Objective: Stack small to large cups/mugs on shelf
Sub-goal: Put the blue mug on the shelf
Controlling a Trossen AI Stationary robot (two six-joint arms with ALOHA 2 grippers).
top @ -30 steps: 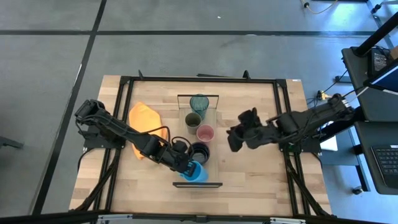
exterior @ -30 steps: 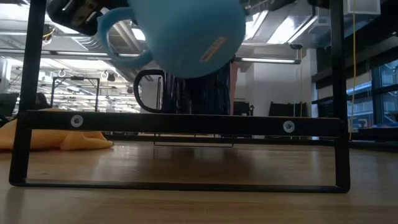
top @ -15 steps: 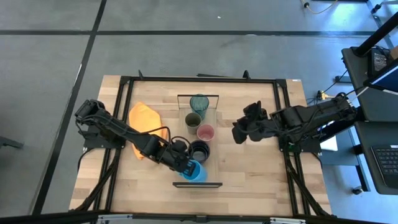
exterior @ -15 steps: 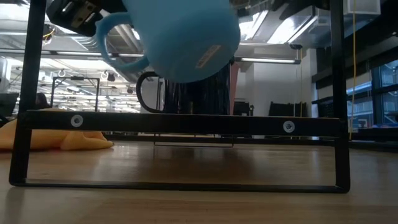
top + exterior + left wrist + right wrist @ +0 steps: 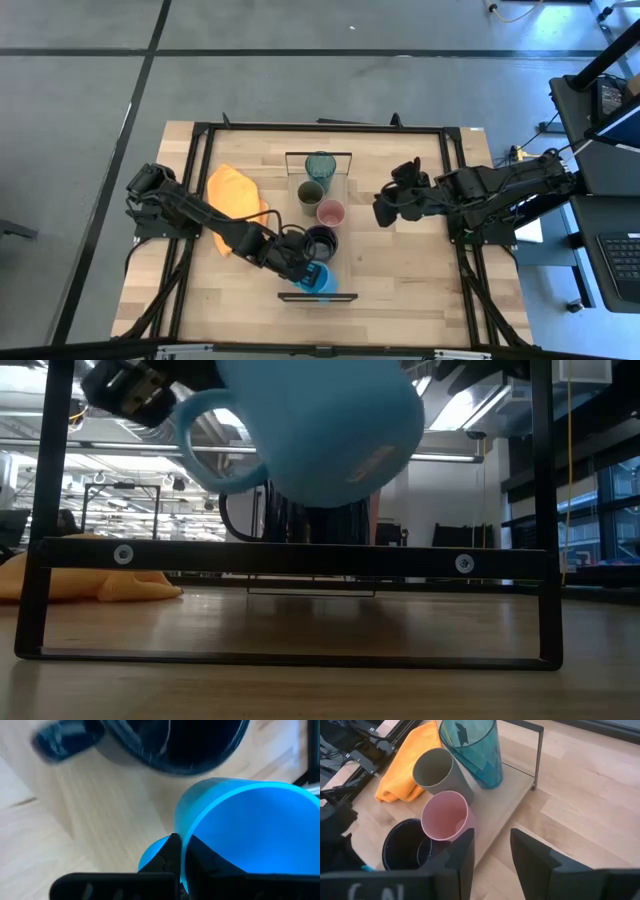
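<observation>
1. A long narrow wooden shelf (image 5: pixel 341 232) with black end frames lies across the middle of the table (image 5: pixel 420 290). Four vessels already stand in a row on it: the teal tumbler (image 5: pixel 320 166) at the shelf's far end, then the olive-green cup (image 5: pixel 311 193), then the pink cup (image 5: pixel 330 213), then the black mug (image 5: pixel 321 241).
2. The fifth vessel, the bright blue mug (image 5: pixel 320 279), is at the shelf's near end, just beside the black mug. The left gripper (image 5: pixel 300 268) holds it, its fingers clamped on the rim next to the handle. In the low view the mug hangs tilted above the shelf's near frame and is not yet set down.
3. What is left, as it seems: lower the blue mug onto the shelf's last free spot and let go. The task looks nearly finished.
4. The right gripper (image 5: pixel 385 209) hovers beside the shelf, level with the pink cup. Its fingers are spread and hold nothing.
5. An orange cloth (image 5: pixel 234 198) lies on the table on the other side of the shelf, near the olive-green cup.
6. Compared with a second ago, the blue mug has moved slightly nearer the shelf's near frame and tilts the same way. The right gripper has drawn back a little from the shelf.
</observation>
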